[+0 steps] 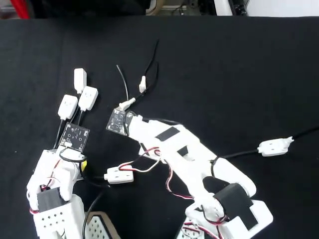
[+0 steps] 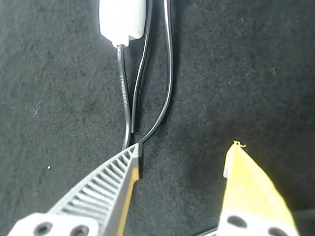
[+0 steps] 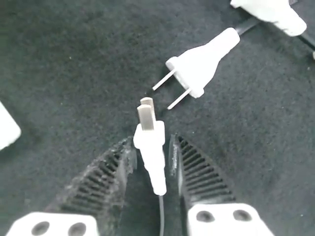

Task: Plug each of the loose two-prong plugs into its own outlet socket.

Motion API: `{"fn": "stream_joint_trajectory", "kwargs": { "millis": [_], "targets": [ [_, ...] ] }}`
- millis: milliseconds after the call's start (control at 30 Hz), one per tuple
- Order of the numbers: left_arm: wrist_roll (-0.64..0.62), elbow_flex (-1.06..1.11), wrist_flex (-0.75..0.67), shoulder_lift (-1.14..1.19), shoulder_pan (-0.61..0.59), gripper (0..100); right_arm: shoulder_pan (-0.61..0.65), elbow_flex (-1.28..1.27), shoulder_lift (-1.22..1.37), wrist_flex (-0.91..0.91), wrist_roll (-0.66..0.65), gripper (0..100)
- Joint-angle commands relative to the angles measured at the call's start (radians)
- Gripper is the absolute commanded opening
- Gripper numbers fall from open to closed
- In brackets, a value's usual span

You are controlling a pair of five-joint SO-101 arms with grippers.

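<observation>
The right gripper (image 3: 151, 145) stands open around a white two-prong plug (image 3: 150, 135). The prongs point toward a second plug (image 3: 197, 66) lying just beyond on the black cloth (image 1: 224, 74). The left gripper (image 2: 184, 146) is spread wide over the cloth, its grey fingertip (image 2: 129, 153) touching black cables (image 2: 129, 98) near a white outlet socket (image 2: 123, 19).
</observation>
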State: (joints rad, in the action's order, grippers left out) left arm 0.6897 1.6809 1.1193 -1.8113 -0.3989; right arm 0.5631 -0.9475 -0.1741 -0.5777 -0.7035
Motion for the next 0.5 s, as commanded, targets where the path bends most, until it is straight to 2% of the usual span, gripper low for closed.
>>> {"fn": "stream_joint_trajectory", "kwargs": {
  "millis": [0,133,467],
  "targets": [
    [-0.009,0.018,-0.002,-0.009,0.002,28,0.009,0.047,0.002,0.012,0.009,10.9],
    [-0.009,0.018,-0.002,-0.009,0.002,28,0.009,0.047,0.002,0.014,0.009,1.7],
    [-0.009,0.018,-0.002,-0.009,0.004,28,0.006,0.048,-0.007,-0.002,0.014,1.1]
  ]
}}
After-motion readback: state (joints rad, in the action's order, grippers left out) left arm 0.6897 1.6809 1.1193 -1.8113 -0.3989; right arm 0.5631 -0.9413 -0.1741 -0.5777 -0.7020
